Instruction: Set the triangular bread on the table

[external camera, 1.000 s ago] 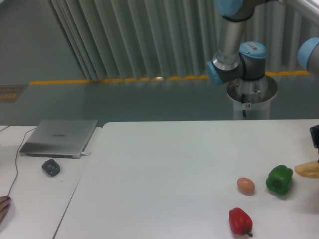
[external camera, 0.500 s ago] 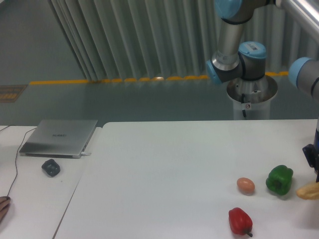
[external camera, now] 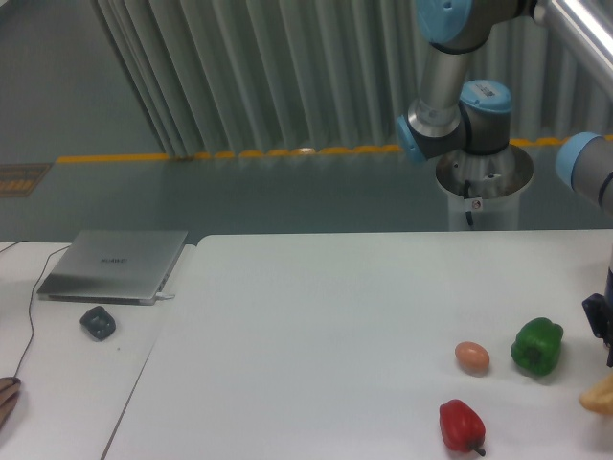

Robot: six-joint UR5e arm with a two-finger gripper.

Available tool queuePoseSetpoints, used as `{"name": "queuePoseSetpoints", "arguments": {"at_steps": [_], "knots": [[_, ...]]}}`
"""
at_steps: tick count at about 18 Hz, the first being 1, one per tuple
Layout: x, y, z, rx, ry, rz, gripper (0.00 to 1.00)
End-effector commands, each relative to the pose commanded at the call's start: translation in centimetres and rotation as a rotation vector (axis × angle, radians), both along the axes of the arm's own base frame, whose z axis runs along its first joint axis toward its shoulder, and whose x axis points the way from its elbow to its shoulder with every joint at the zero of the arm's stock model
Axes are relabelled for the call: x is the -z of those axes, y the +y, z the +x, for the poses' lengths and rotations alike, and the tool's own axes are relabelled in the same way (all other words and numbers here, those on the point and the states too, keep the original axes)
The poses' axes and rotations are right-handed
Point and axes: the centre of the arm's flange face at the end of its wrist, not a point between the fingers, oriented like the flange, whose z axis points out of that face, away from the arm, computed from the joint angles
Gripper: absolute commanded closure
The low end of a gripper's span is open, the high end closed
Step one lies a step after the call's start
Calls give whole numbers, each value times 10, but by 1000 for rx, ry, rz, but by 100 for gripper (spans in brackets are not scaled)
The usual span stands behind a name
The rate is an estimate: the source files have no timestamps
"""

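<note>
At the right edge of the view we see only a dark sliver of the gripper [external camera: 603,331], cut off by the frame, so we cannot tell whether its jaws stand apart, together, or clamped on anything. Just below it, also cropped by the edge, we note the bread [external camera: 599,396]: a pale tan-yellow piece low over the table [external camera: 316,326] near its right side; whether it touches the surface or the gripper we cannot tell. To its left on the same white top we list a green pepper [external camera: 537,346], then a small orange-brown egg [external camera: 471,356] just beside it, and a red pepper [external camera: 462,425] nearer the front edge, the three apart from one another. The arm [external camera: 450,91], grey with blue joints, rises from a pedestal behind the table. On the narrower desk [external camera: 67,383] to the left we record a closed silver laptop [external camera: 115,265], a dark small object [external camera: 98,322] in front of it, and a thin cable [external camera: 29,331] running down the desk.
</note>
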Motion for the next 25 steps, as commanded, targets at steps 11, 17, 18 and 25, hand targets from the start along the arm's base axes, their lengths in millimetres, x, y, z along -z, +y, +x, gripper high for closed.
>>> {"name": "queuePoseSetpoints", "arguments": {"at_steps": [11, 17, 18, 25], "knots": [[-2, 0, 17, 26, 34, -70, 0], [-10, 0, 44, 167, 97, -177, 0], [-13, -2, 47, 187, 94, -196, 0], [-32, -3, 72, 224, 89, -235, 0]]}}
